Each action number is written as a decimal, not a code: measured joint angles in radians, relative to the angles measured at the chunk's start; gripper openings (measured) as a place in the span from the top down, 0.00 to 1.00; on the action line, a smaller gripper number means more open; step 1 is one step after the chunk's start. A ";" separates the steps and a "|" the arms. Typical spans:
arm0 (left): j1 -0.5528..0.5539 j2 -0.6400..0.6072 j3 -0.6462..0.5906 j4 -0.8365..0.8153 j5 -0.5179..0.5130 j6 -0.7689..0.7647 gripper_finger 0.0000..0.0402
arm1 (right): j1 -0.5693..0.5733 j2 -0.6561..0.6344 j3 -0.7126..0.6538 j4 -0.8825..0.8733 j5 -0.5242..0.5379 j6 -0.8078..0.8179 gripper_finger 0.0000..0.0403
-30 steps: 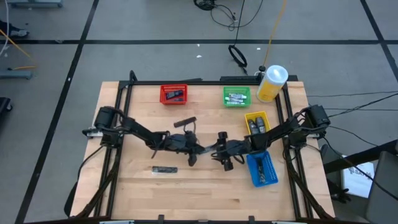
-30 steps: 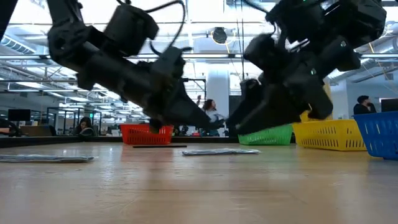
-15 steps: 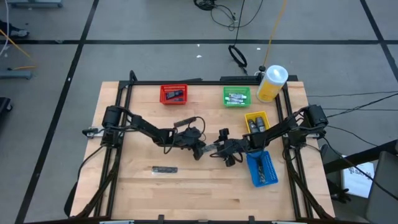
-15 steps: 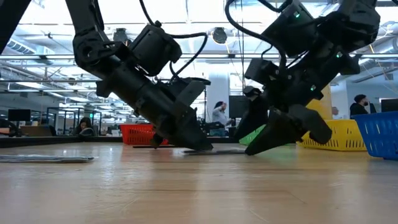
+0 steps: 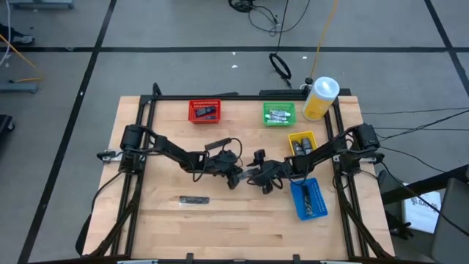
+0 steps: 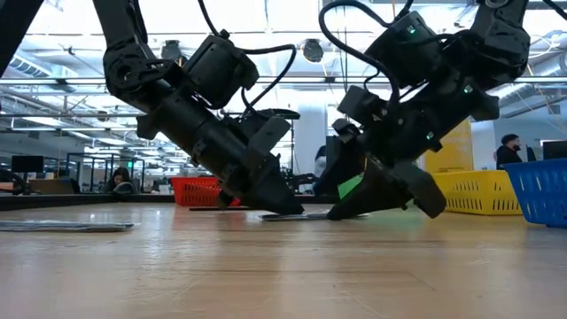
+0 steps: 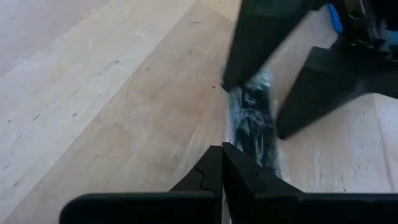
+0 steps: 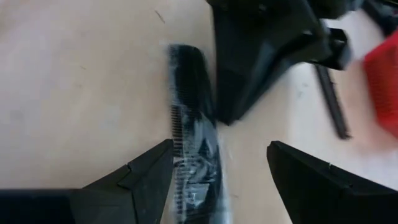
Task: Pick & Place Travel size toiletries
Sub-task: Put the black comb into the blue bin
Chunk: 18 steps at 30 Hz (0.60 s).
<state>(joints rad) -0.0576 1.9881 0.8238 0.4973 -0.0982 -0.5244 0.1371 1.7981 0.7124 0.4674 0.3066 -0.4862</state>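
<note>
Wrapped comb (image 8: 194, 155) between right hand (image 8: 219, 174) fingers

Count: four bins, one each red (image 5: 204, 111), green (image 5: 279, 113), yellow (image 5: 300, 144) and blue (image 5: 308, 199). One yellow bottle (image 5: 320, 98). Three loose toiletries on the table: sachet (image 5: 195, 199), strip (image 5: 218, 144), wrapped comb (image 8: 194, 155). Two arms.

Two matte-black jointed robot arms, boxy wrist housings, looped black cables. Left gripper (image 6: 282, 206): wedge-shaped dark fingers. Right gripper (image 6: 354, 209): broad angular black fingers; small green light on housing, upper right.
</note>
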 joint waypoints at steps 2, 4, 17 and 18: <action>0.000 0.000 0.000 -0.002 0.000 0.007 0.99 | 0.000 0.000 -0.001 0.013 0.032 -0.034 0.37; 0.000 0.000 0.000 -0.001 0.000 0.017 0.99 | 0.000 0.000 -0.001 0.031 0.037 -0.071 0.37; -0.001 0.001 -0.001 0.001 -0.006 0.026 0.98 | -0.001 0.001 -0.003 0.127 0.044 -0.129 0.37; -0.001 0.001 -0.001 0.001 -0.007 0.026 0.98 | -0.001 -0.003 -0.003 0.122 0.044 -0.124 0.37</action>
<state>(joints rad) -0.0586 1.9892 0.8227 0.4984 -0.1051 -0.4980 0.1360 1.7947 0.7097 0.5896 0.3508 -0.6106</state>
